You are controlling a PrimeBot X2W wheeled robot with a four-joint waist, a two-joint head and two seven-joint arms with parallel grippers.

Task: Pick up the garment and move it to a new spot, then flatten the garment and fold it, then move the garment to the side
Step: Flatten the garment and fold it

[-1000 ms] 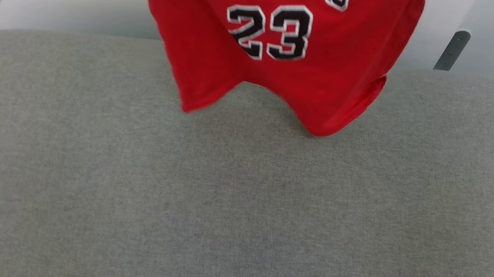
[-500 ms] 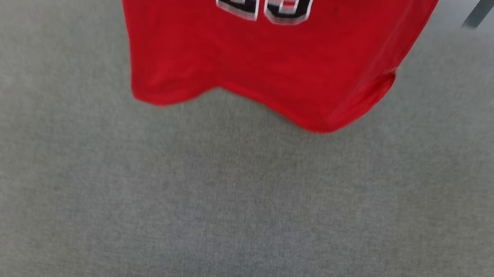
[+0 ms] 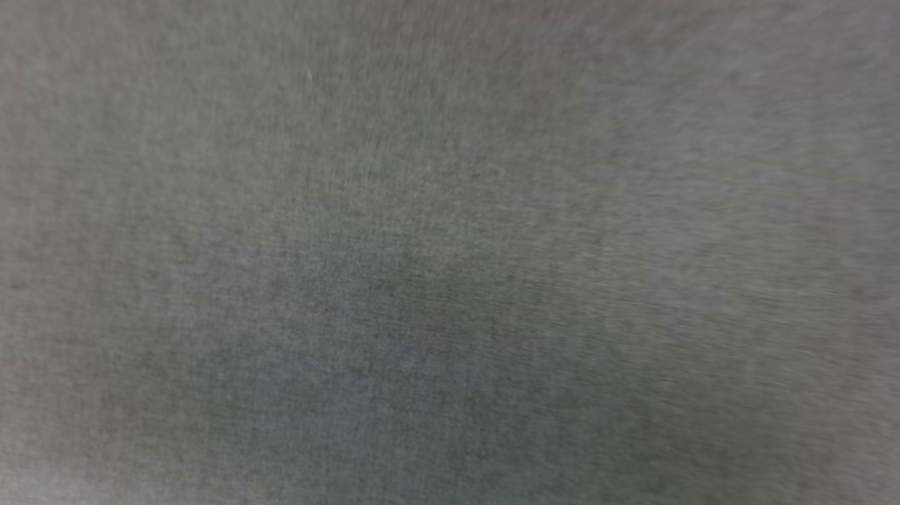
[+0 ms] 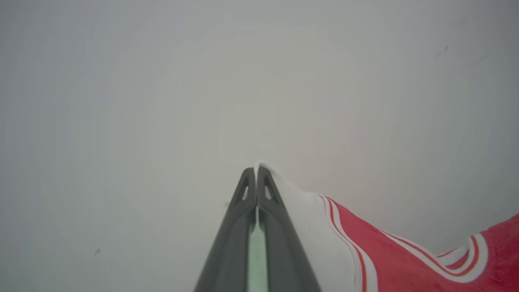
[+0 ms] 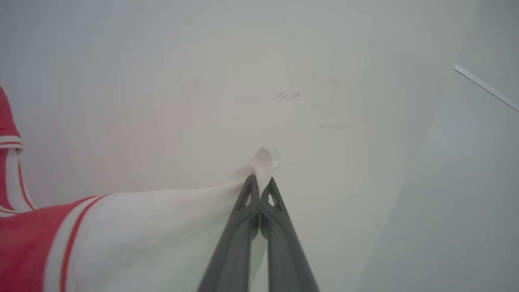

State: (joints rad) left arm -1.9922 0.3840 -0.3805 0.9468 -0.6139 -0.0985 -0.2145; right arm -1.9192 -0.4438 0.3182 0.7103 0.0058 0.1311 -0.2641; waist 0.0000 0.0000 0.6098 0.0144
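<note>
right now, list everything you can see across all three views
garment: one, red with white sleeves and red-and-white stripe trim, held by a white sleeve at each gripper
surface: one, grey cloth, blurred, across the head view
backdrop: one, pale off-white, behind both grippers in the wrist views
left gripper: one, dark fingers, shut on a white sleeve of the garment
right gripper: one, dark fingers, shut on the other white sleeve

Head view: grey worktop (image 3: 445, 287) blurred, weave indistinct. Wrist views: garment (image 4: 405, 263) cut off at bottom and side edges.
</note>
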